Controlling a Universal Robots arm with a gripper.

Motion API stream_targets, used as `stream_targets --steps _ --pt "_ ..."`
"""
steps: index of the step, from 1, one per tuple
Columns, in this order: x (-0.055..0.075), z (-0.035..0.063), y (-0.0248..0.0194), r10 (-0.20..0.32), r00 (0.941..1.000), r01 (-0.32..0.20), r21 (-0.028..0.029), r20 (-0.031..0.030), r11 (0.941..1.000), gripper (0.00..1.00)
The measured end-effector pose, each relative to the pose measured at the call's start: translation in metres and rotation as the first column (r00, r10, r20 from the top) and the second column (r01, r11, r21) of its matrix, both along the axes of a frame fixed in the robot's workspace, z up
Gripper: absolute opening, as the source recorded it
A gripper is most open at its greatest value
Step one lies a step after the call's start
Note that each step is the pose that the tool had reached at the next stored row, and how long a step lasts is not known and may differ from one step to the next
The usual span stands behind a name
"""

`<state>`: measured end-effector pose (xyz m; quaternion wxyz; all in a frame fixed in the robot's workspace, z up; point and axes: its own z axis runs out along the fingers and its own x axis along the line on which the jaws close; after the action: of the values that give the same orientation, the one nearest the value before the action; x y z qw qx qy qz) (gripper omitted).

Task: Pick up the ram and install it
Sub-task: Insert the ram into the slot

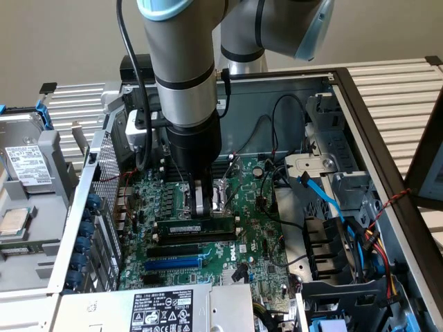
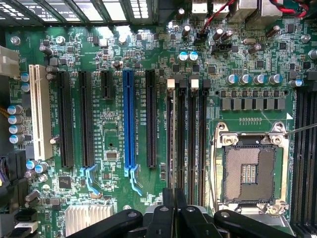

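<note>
The ram [image 1: 195, 227], a long thin green stick with a white label, stands on edge in a memory slot of the motherboard [image 1: 266, 238] inside the open computer case. My gripper [image 1: 208, 207] hangs straight over it, fingertips at or just above its top edge; I cannot tell whether they touch. In the wrist view the gripper [image 2: 174, 197] has its two black fingers slightly apart with the thin edge of the ram visible between them, above the row of memory slots [image 2: 187, 139] beside the empty processor socket [image 2: 249, 171].
A blue expansion slot [image 1: 173, 263] and black ones lie in front of the ram. Blue and black cables [image 1: 322, 197] and a drive cage fill the exterior view's right. The power supply [image 1: 169, 315] sits at the front, and a hard drive [image 1: 28, 162] is at the left.
</note>
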<state>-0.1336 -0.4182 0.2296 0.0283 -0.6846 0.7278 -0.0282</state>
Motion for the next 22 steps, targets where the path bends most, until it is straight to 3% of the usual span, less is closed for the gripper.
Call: stream_targets --steps 9,16,22 --pt "0.0008 -0.0002 0.0 0.0 1.0 0.0 -0.0001 0.0006 1.0 0.12" --pt "0.0007 -0.0016 0.0 0.0 1.0 0.0 -0.0005 0.0078 1.0 0.12" --pt "0.0008 -0.0019 -0.0001 0.016 0.9998 -0.016 -0.0004 0.0083 0.9999 0.12"
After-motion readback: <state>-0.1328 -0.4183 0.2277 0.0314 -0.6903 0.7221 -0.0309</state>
